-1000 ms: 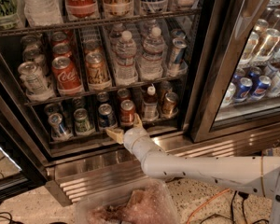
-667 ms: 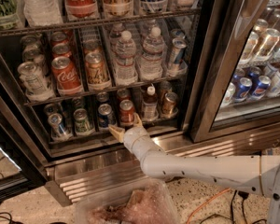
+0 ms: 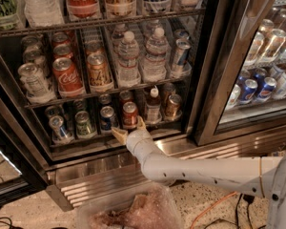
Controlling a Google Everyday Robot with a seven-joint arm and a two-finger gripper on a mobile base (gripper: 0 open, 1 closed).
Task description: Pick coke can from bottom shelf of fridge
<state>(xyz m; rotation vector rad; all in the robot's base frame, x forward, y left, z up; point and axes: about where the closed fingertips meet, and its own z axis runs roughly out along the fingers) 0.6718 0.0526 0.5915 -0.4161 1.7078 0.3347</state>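
The coke can (image 3: 129,114), small, red and silver-lidded, stands at the front of the bottom shelf (image 3: 86,140) of the open fridge (image 3: 207,80). My gripper (image 3: 129,127) is open right in front of the can, at its base. One tan finger (image 3: 117,132) is to its left and the other to its right, so the can's foot sits between them. I cannot tell whether the fingers touch it. My white arm (image 3: 200,168) reaches in from the lower right.
A blue can (image 3: 107,118) stands just left of the coke can and a little bottle (image 3: 153,106) just right. A bigger Coca-Cola can (image 3: 66,75) and water bottles (image 3: 128,58) fill the rack above. A clear plastic bin (image 3: 128,211) lies on the floor below, and a closed glass door (image 3: 257,80) is at right.
My gripper has moved slightly right and forward into the shelf, so its open fingers now flank the coke can's base. The cans have not moved.
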